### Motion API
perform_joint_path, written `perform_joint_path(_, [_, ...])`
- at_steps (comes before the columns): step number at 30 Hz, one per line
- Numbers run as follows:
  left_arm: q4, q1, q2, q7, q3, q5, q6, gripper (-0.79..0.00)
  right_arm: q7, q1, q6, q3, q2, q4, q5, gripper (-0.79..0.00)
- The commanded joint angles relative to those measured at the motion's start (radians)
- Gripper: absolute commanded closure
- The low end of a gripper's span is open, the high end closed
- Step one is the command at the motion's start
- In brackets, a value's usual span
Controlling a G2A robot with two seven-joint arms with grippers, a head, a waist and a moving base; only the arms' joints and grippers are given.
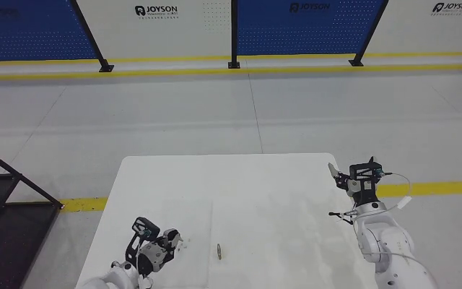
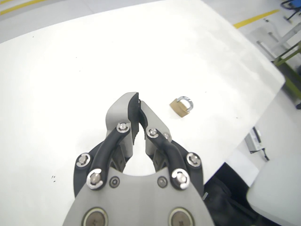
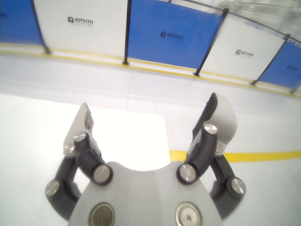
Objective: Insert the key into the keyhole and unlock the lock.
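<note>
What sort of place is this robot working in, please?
Probably a fenced robot test cell in an industrial hall: blue and white fence panels stand along the back, yellow floor lines run in front of them, and a white table carries a brass padlock.

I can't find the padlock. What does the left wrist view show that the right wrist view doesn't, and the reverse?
Left wrist view: the brass padlock lying beside the shut left gripper. Right wrist view: the open right gripper facing the blue and white fence panels. Both: the white table and yellow floor lines.
</note>
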Motion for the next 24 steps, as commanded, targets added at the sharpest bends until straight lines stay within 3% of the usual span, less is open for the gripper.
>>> perform_joint_path(1, [0.022, 0.011, 0.004, 0.063, -0.029, -0.028, -0.103, 0.000, 0.000, 0.000, 0.000, 0.000, 0.000, 0.000, 0.000, -0.785])
perform_joint_path(8, [0.145, -0.030, 0.019, 0.202, -0.064, -0.129, -0.443, 0.000, 0.000, 0.000, 0.000, 0.000, 0.000, 0.000, 0.000, -0.785])
perform_joint_path(11, [0.197, -0.064, 0.022, 0.240, -0.063, -0.150, -0.530, 0.000, 0.007, -0.001, 0.001, -0.002, -0.001, 0.003, -0.002, -0.785])
perform_joint_path(15, [0.215, -0.086, 0.028, 0.296, -0.031, -0.153, -0.532, 0.000, 0.038, -0.028, 0.006, -0.034, -0.005, -0.033, -0.014, -0.785])
perform_joint_path(24, [0.252, -0.114, 0.063, 0.389, 0.020, -0.127, -0.532, 0.000, 0.069, -0.161, -0.053, -0.228, -0.012, -0.183, -0.222, -0.785])
